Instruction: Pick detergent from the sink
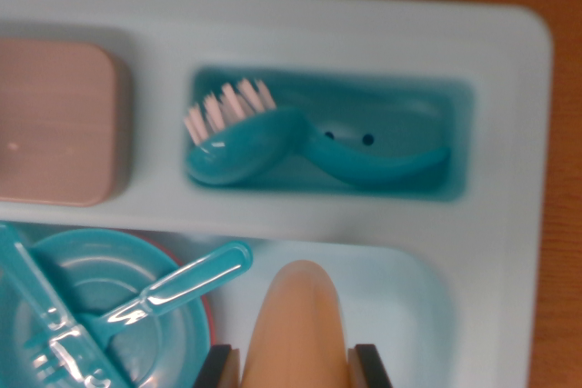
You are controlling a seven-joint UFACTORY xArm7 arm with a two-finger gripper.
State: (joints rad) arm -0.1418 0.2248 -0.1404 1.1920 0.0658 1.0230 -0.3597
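Note:
The detergent is an orange, rounded bottle at the bottom middle of the wrist view, over the pale blue sink basin. My gripper straddles it. A dark finger presses on the bottle's left side and another finger on its right. The gripper is shut on the bottle. The bottle's lower part is cut off by the frame edge.
A teal dish brush with pink bristles lies in a teal recess above the basin. A pink block sits at the left. A teal bowl and a teal utensil lie in the basin's left side. Brown wooden table borders the right.

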